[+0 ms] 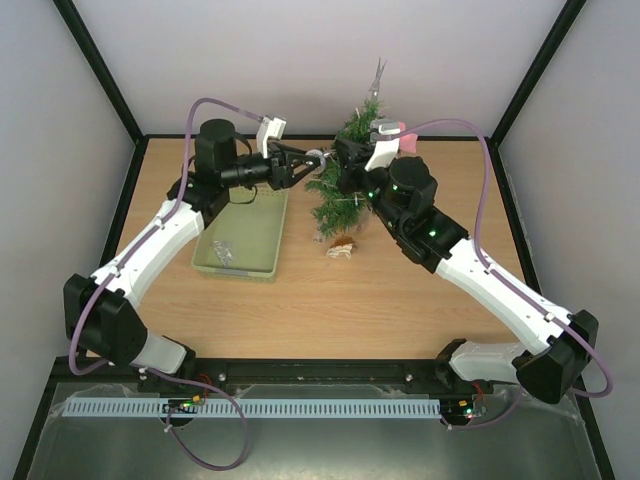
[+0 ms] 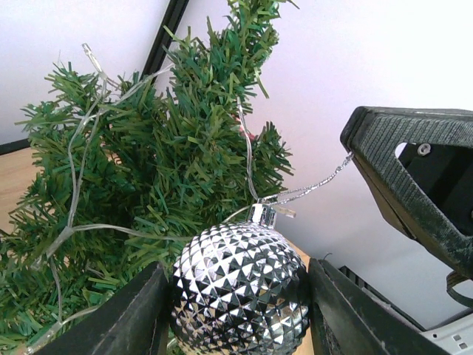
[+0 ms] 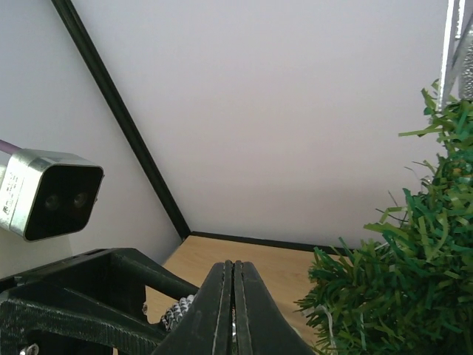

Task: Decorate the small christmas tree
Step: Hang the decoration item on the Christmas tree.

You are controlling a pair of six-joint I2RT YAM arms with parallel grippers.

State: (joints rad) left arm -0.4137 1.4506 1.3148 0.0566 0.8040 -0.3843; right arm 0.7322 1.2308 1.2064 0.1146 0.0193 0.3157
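The small christmas tree (image 1: 343, 192) stands at the back middle of the table, bushy and dark green, with a clear light string (image 2: 74, 148) wound through it. My left gripper (image 1: 316, 160) is shut on a silver faceted ball ornament (image 2: 240, 292), held just left of the tree (image 2: 177, 148). The ball's thin silver string (image 2: 318, 185) runs up to the tip of my right gripper (image 2: 349, 142), whose jaws are pressed together on it. In the right wrist view that gripper (image 3: 233, 266) is shut, with the ball (image 3: 174, 312) low on the left and the tree (image 3: 414, 281) to the right.
A pale green basket (image 1: 235, 272) lies left of the tree and holds a small clear item (image 1: 222, 250). A small brown and white ornament (image 1: 341, 249) lies on the table in front of the tree. A silver topper (image 1: 377, 78) rises from the treetop.
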